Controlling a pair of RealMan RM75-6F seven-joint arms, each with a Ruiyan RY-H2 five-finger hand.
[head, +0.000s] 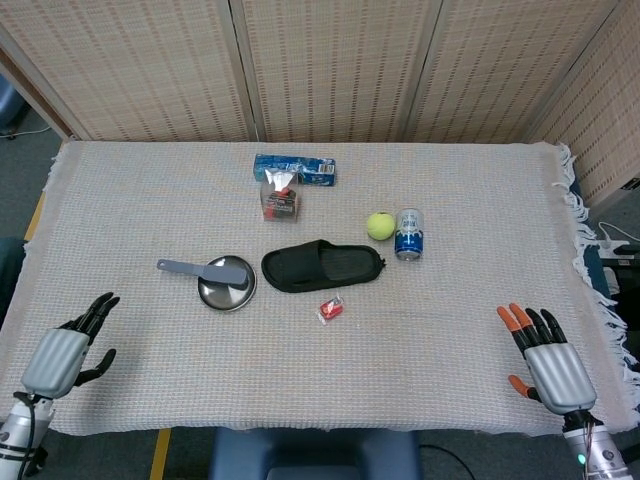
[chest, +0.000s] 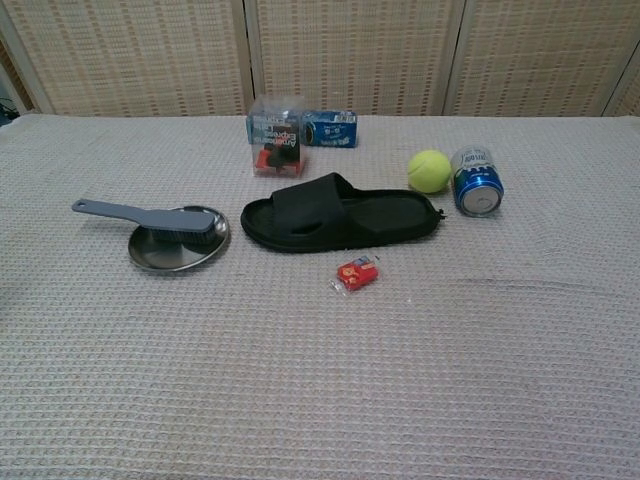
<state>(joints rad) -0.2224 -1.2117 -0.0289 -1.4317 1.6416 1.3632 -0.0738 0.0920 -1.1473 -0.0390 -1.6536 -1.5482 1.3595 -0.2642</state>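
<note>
While nothing is held, the left hand (head: 62, 357) is seen at the near left edge of the table (head: 450, 310), fingers spread and empty. Nearest to it, further in and to the right, a grey brush (head: 205, 269) is laid across a round metal dish (head: 226, 290). Just right of the dish a black slipper (head: 322, 265) is found, with a small red packet (head: 331, 309) near it. At the near right corner the right hand (head: 548, 366) is likewise released, fingers apart, well apart from the blue can (head: 408, 233) and tennis ball (head: 379, 226).
</note>
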